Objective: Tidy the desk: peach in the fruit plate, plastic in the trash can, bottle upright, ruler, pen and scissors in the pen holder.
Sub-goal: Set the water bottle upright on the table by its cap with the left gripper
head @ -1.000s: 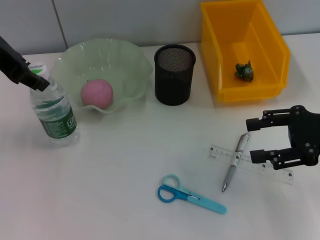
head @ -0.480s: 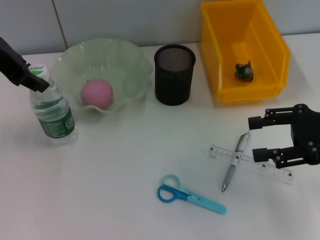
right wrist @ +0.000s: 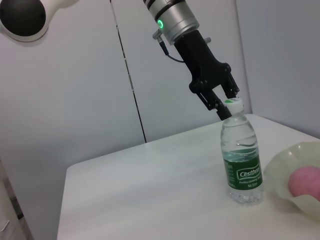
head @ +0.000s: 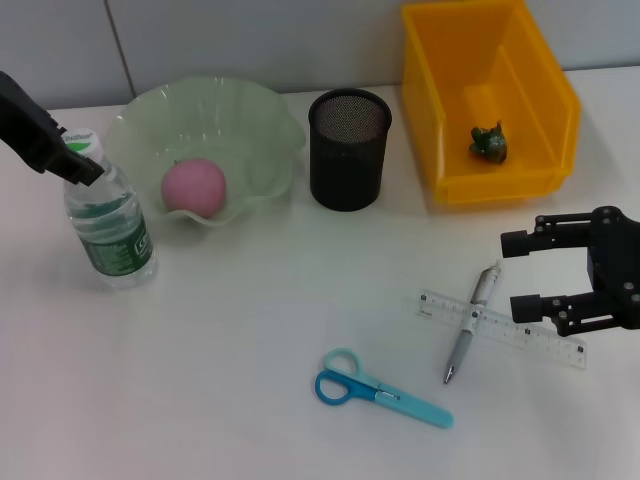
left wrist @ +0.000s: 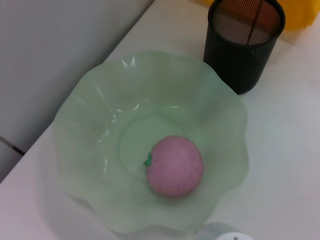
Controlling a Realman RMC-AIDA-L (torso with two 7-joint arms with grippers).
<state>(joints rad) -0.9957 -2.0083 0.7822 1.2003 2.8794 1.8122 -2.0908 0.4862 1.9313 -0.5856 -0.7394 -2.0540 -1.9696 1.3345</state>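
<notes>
White desk [head: 250, 400], wall behind; bottle [head: 108, 222] upright at 9 o'clock.
Left gripper [head: 80, 165] clamped on bottle cap. Right gripper [head: 522, 271] at 3 o'clock, jaws apart, well above ruler [head: 520, 335] and pen [head: 470, 325]. Scissors [head: 380, 388] at 6. Peach [head: 195, 187] in plate [head: 260, 120]; holder [head: 348, 150] at 12; plastic [head: 489, 143] in bin [head: 540, 100].
</notes>
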